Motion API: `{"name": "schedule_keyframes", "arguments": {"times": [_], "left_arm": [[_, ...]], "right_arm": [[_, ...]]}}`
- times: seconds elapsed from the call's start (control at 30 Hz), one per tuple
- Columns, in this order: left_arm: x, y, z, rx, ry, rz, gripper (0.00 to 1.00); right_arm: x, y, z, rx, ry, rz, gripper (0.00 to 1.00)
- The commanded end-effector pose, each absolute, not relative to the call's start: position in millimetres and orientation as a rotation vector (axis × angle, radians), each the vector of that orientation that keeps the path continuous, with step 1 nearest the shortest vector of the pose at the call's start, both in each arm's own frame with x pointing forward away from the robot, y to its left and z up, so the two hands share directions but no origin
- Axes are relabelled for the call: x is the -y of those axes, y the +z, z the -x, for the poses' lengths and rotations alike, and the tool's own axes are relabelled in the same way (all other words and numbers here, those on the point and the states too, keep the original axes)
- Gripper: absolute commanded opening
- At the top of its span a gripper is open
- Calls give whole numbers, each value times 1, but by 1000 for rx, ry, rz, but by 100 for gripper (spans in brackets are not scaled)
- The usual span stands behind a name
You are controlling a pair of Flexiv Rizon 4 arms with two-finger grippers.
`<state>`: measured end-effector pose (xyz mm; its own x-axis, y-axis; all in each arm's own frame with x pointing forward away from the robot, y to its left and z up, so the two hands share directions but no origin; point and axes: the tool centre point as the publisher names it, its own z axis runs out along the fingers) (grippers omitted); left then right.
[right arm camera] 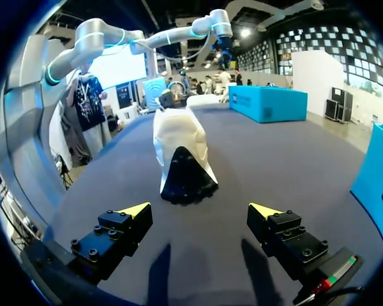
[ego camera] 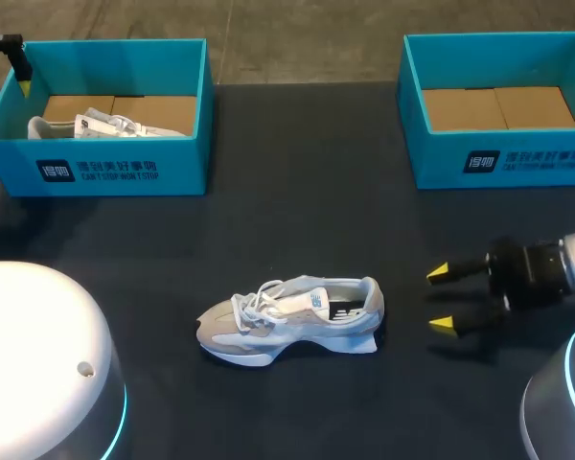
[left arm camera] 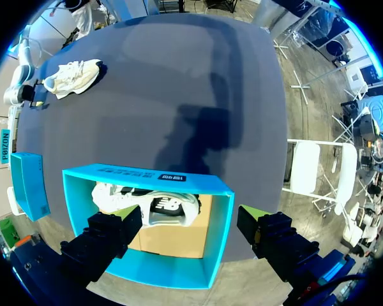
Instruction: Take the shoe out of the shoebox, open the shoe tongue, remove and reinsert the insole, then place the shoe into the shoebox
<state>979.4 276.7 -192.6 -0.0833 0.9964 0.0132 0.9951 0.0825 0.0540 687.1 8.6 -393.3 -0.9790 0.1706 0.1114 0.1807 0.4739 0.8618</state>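
Out on the bare middle of the dark table (ego camera: pixel 297 220), the grey-and-white shoe (ego camera: pixel 292 316) rests on its sole, toe toward my left side and heel toward my right, well clear of both boxes. That open spot leaves room to work at the tongue and insole from either side. Its laces look loosely done up and the tongue does not appear pulled back, so I judge the take-out step done and the tongue step next.

Near the heel but apart from it hangs the right gripper (ego camera: pixel 441 299), low over the table, fingers spread wide and holding nothing. From its wrist view the heel sits straight ahead of the gap, lined up for a grasp that would steady the shoe.

Farther off, the left gripper (left arm camera: pixel 191 217) hovers above the left shoebox (ego camera: pixel 105 168), likewise wide open and empty, with a second shoe (ego camera: pixel 96 125) lying inside that box beneath it. At the far right, the right shoebox (ego camera: pixel 503 158) shows only its cardboard floor, and is probably where the shoe will be put.
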Motion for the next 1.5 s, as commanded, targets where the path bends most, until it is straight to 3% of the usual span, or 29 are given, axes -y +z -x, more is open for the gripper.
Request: {"name": "schedule_keyframes", "arguments": {"times": [0.03, 0.67, 1.5], "left_arm": [[-277, -193, -979, -2292, 80, -2109, 100], [-277, -193, -979, -2292, 80, -2109, 100], [-277, -193, -979, -2292, 80, -2109, 100]], "right_arm": [[-22, -403, -686, 2676, -1582, 363, 100], [-82, -409, -678, 2658, -1656, 287, 100], [-107, -411, -683, 2639, -1694, 153, 100]]}}
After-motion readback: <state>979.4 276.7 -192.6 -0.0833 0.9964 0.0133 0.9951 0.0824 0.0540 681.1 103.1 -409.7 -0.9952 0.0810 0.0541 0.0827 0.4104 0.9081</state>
